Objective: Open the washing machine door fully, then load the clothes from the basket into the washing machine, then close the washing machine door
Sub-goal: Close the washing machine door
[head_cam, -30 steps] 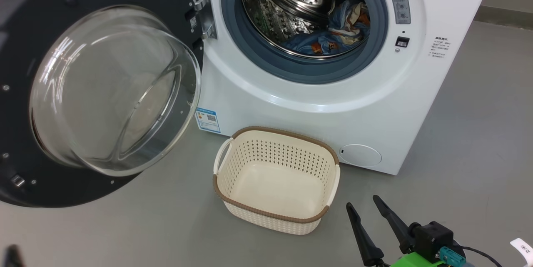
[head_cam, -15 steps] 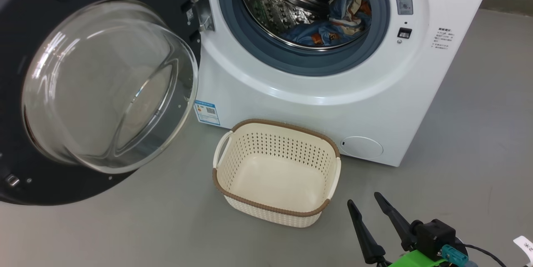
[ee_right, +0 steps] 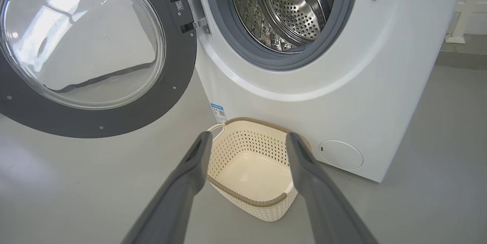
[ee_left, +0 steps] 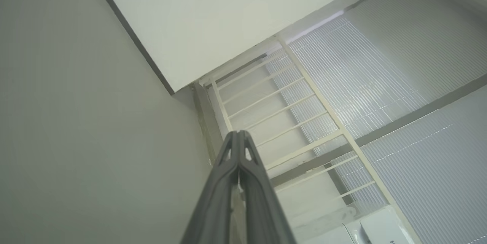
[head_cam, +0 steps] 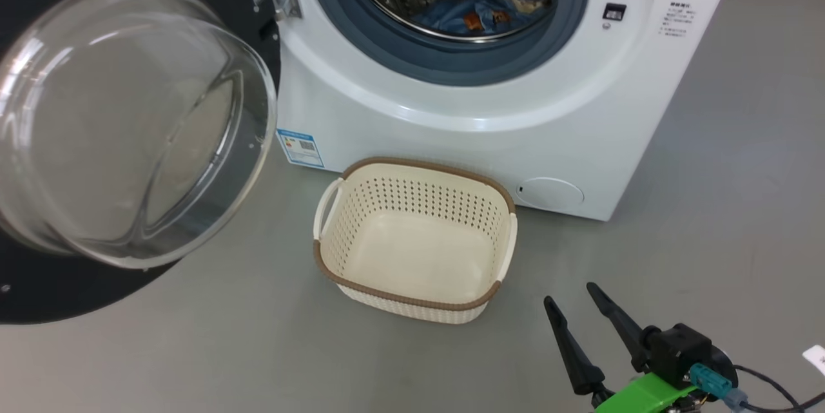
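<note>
Washing machine door [head_cam: 129, 123], frame left, hangs wide; closed left tool should push its rim steadily; right tool spread apart.

White washing machine [head_cam: 451, 142], grey-blue gasket [head_cam: 445, 68], black-rimmed door [head_cam: 129, 123] with clear glass. Cream basket [head_cam: 419, 207], rows of holes, brown woven rim. Blue clothes [head_cam: 480, 10] flecked orange and white. Grey floor [head_cam: 258, 355], black right tool [head_cam: 568, 293] on a green mount.
</note>
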